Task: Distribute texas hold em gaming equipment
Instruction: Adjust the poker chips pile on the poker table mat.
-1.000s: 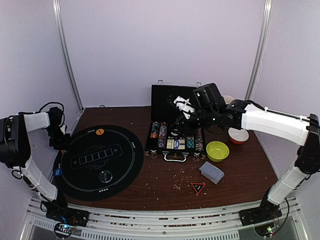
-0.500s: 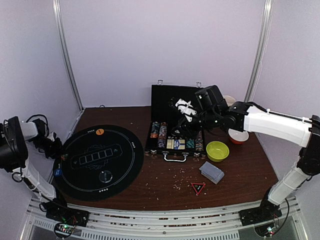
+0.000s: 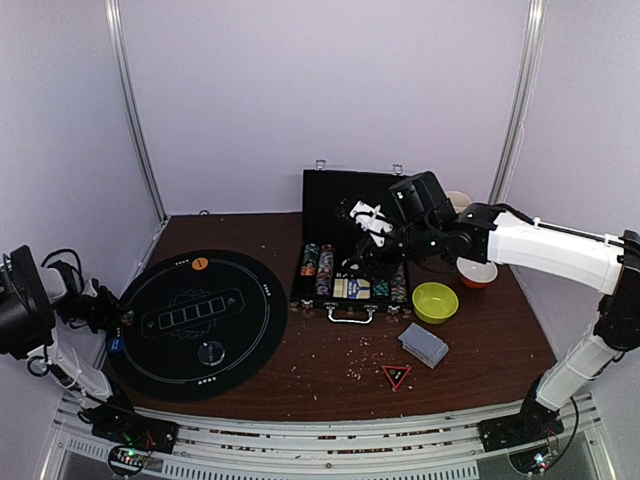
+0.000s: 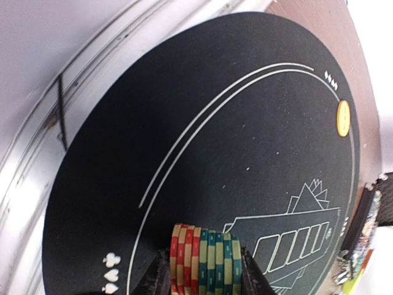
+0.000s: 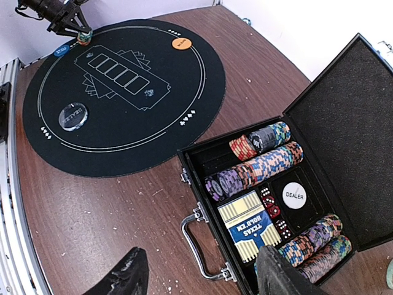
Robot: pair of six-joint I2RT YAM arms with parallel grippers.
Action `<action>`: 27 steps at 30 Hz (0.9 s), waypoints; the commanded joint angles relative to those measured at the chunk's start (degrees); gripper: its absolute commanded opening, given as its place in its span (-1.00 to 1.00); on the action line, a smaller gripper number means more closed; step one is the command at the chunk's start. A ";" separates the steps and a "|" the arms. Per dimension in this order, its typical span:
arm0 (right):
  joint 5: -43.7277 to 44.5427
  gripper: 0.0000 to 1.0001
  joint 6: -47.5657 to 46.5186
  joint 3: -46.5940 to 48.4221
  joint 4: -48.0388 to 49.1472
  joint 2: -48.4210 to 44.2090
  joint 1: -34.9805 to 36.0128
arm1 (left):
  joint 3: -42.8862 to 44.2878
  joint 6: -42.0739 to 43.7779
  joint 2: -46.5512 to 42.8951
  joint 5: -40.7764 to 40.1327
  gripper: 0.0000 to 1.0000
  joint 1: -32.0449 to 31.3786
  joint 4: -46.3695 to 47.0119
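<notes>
My left gripper (image 4: 205, 278) is shut on a short stack of red and teal poker chips (image 4: 206, 255), held on edge just over the left rim of the round black mat (image 3: 200, 320). On the mat lie an orange disc (image 5: 181, 43), a blue disc (image 5: 61, 50) and a clear dealer disc (image 5: 73, 116). My right gripper (image 5: 199, 276) hangs open and empty above the open black case (image 3: 350, 285). The case holds rows of chips (image 5: 264, 166), a boxed deck (image 5: 249, 224), dice and a white dealer button (image 5: 294, 195). A grey-blue deck of cards (image 3: 424, 344) lies on the table.
A yellow-green bowl (image 3: 435, 301) stands right of the case, with a red and white bowl (image 3: 476, 270) behind it. A red triangular card (image 3: 396, 375) lies near the front. The case lid (image 3: 345, 200) stands upright. Crumbs dot the brown table.
My left arm has pulled back and down along the mat's left edge, chips still in its jaws. The right gripper has drifted slightly right over the case.
</notes>
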 commanded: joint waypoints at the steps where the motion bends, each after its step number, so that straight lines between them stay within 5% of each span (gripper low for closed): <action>1: -2.12 0.26 -0.58 1.26 -0.99 -0.36 0.52 | -3.63 -3.96 -2.36 1.48 -1.00 4.64 4.88; 14: -1.85 0.30 -1.14 1.33 -2.23 -0.93 0.76 | -8.19 -6.54 -1.63 3.77 -1.00 8.87 9.10; 27: -1.77 0.35 -1.71 1.64 -2.38 -1.27 0.91 | -7.26 -4.03 1.22 -3.59 -0.56 8.92 4.30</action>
